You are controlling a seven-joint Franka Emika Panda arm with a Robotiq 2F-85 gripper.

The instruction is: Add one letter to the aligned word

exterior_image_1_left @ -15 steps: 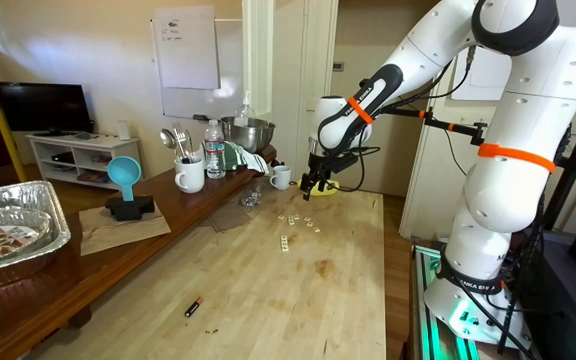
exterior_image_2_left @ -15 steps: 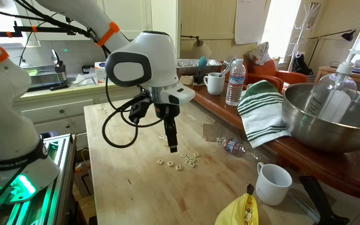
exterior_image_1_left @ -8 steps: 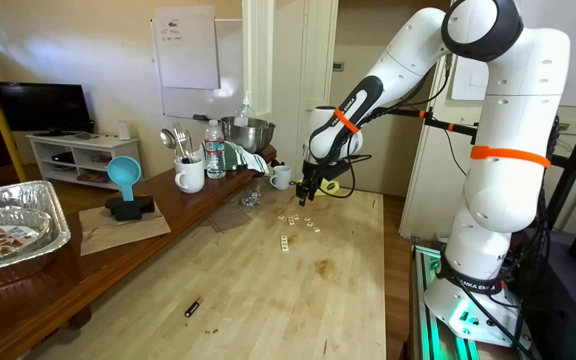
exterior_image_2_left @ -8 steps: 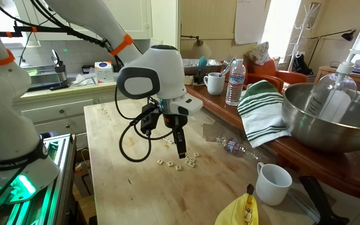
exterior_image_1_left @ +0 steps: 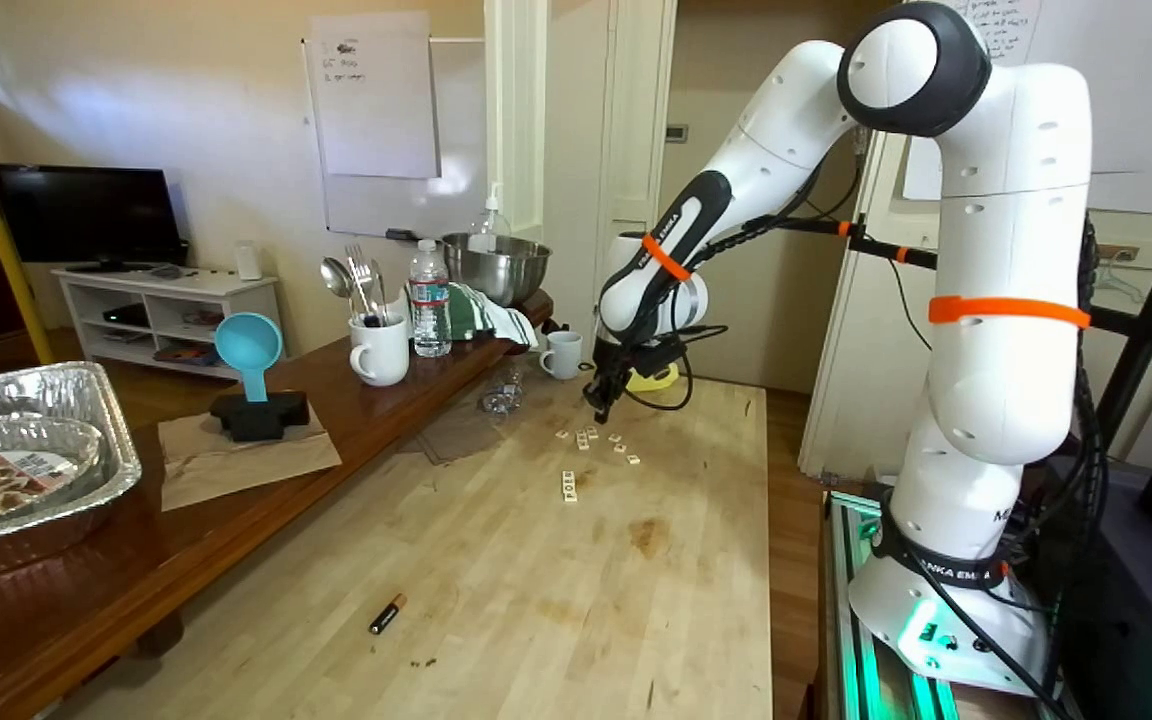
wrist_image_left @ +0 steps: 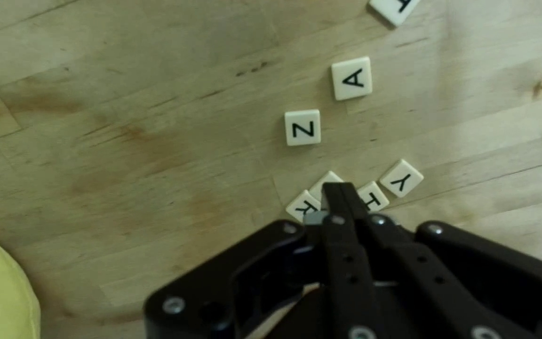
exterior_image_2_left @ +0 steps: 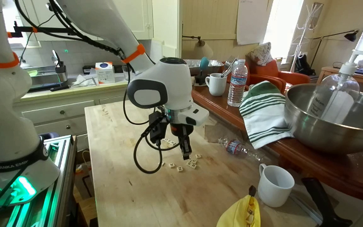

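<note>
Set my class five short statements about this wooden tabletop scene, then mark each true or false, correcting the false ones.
1. The black two-fingered gripper is shut. True.
2. The copper-topped black cylindrical battery stands upright. False: the battery lies on its side on the pale wooden table.
3. The clear plastic pump bottle is inside the round shiny steel bowl. True.
4. A straight row of small pale square letter tiles lies on the table. True.
5. The gripper is touching that row. False: the gripper is apart from the row, near the pale square R tile outside it.
</note>
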